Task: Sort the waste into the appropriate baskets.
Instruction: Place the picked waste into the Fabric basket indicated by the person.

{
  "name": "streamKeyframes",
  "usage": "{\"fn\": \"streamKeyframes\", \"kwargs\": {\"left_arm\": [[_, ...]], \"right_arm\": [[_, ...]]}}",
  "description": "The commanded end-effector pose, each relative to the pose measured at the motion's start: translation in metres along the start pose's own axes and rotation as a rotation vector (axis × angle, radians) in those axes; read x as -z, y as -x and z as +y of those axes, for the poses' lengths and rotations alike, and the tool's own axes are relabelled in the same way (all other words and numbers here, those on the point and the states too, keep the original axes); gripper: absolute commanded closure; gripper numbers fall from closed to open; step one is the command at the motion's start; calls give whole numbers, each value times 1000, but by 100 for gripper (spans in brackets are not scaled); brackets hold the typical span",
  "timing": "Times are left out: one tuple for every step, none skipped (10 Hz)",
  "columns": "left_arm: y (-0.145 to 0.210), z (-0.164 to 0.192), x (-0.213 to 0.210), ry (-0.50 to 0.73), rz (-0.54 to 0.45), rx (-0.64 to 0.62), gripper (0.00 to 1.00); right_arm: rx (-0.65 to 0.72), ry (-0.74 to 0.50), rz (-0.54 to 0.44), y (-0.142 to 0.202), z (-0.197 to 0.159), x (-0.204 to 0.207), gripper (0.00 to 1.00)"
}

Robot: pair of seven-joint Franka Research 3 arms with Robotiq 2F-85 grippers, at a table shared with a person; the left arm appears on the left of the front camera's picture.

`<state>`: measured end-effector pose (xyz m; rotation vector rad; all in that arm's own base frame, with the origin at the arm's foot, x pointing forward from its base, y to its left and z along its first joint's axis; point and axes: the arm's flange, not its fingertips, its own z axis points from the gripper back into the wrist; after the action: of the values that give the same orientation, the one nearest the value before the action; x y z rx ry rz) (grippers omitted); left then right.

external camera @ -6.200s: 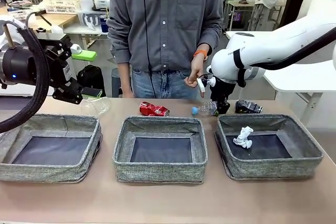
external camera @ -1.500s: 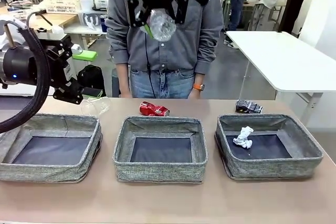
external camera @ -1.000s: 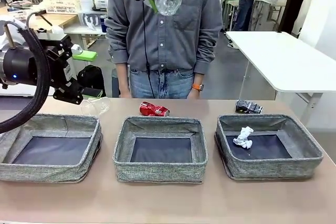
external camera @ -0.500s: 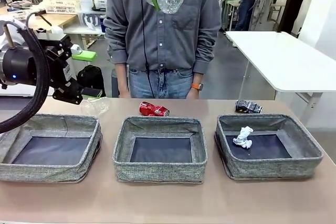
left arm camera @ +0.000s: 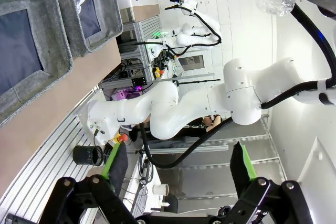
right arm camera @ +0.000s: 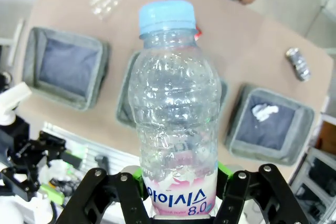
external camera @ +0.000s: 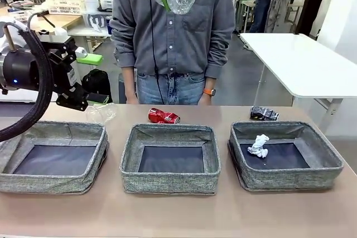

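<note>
A blue-capped clear bottle [right arm camera: 176, 114] with a pinkish label is held high above the table [external camera: 178, 215], cap pointed toward the far side. It is pinched at its base between the green pads of the right gripper [right arm camera: 178, 182]. From the front, it is seen level with the chest of a person [external camera: 173, 48] standing at the far side. Three grey baskets are lined up below. Bare dark bottoms are shown by the left basket [external camera: 56, 182] and the middle basket [external camera: 167, 183], and a crumpled white paper wad [external camera: 258, 145] is held in the right basket [external camera: 290, 179]. A crushed red can [external camera: 163, 116] is seen just behind the middle basket, a crushed dark can [external camera: 264, 113] behind the right one, and a second clear bottle [external camera: 101, 113] behind the left. The left gripper [external camera: 83, 79] is held above the table's left end, jaws spread wide with nothing between them.
</note>
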<state>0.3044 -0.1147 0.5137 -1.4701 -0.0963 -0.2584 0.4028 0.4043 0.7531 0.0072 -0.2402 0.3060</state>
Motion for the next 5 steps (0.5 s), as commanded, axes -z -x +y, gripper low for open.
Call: {"fn": "streamKeyframes", "kwargs": {"left_arm": [[2,-2,3,25,-7,-3,0],[2,-2,3,25,-7,-3,0],[2,-2,3,25,-7,-3,0],[2,-2,3,25,-7,-3,0],[2,-2,3,25,-7,-3,0]], "right_arm": [[1,-7,-6,1,0,-3,72],[1,-7,-6,1,0,-3,72],[1,-7,-6,1,0,-3,72],[1,-7,-6,1,0,-3,72],[1,-7,-6,1,0,-3,72]]}}
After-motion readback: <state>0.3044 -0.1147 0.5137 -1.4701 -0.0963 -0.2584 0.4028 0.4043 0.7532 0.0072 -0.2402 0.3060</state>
